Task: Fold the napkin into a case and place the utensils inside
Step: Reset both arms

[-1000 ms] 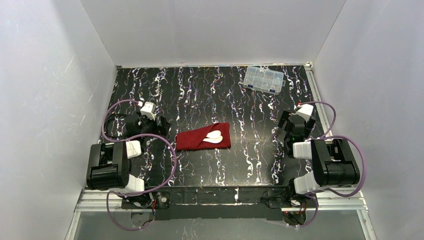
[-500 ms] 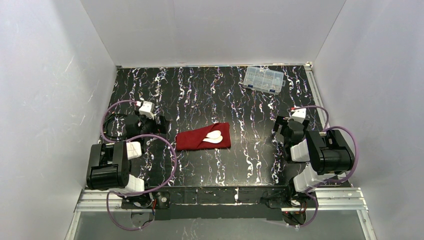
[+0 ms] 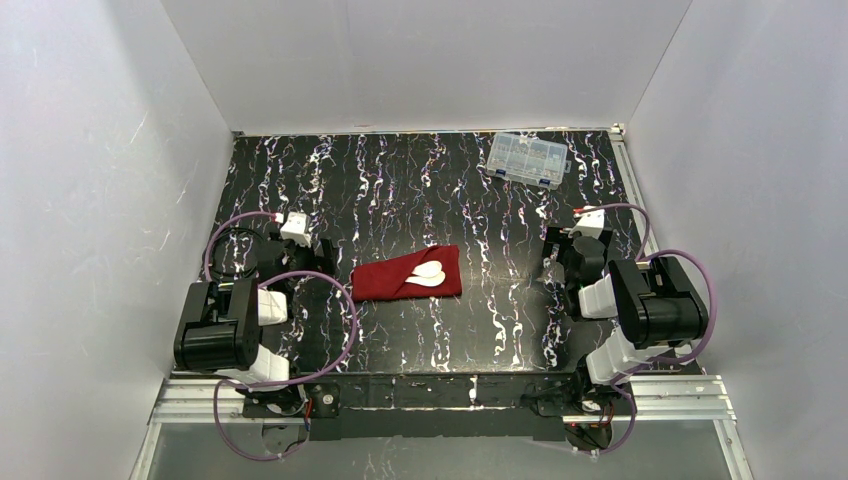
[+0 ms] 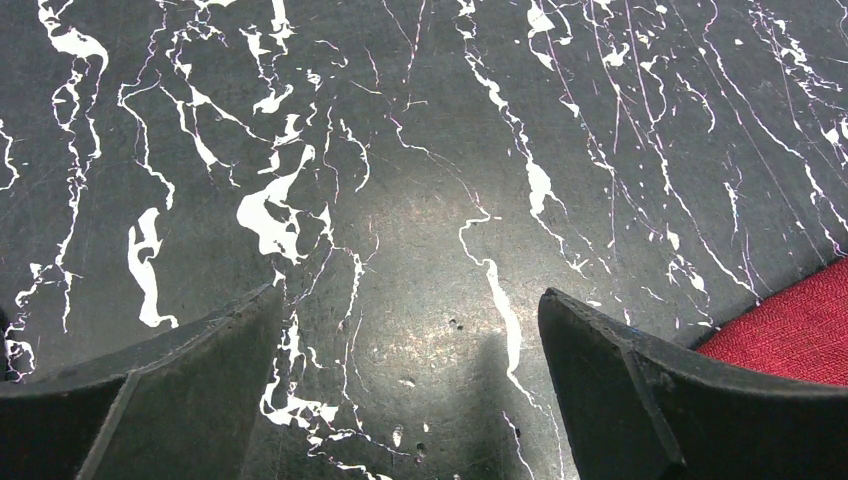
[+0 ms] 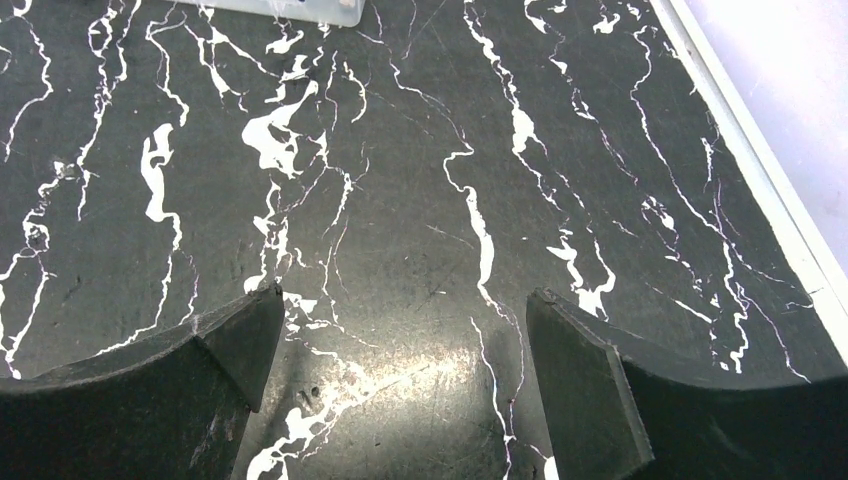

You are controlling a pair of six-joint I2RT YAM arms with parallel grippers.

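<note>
The deep red napkin lies folded into a small oblong case (image 3: 408,273) at the table's middle. Two white utensils (image 3: 428,274) poke their rounded heads out of its right part, the rest tucked under the cloth. My left gripper (image 3: 322,250) hangs open and empty just left of the case, low over the table. A red corner of the case (image 4: 800,335) shows at the right edge of the left wrist view, beyond the right finger (image 4: 640,390). My right gripper (image 3: 553,256) is open and empty, well right of the case, over bare table.
A clear plastic compartment box (image 3: 526,159) stands at the back right; its near edge (image 5: 290,8) shows at the top of the right wrist view. The table's white right rim (image 5: 760,160) runs close to my right gripper. White walls enclose three sides.
My right arm has swung left and folded in, its gripper ending nearer the table's middle. My left arm has shifted slightly. The case and utensils have not moved.
</note>
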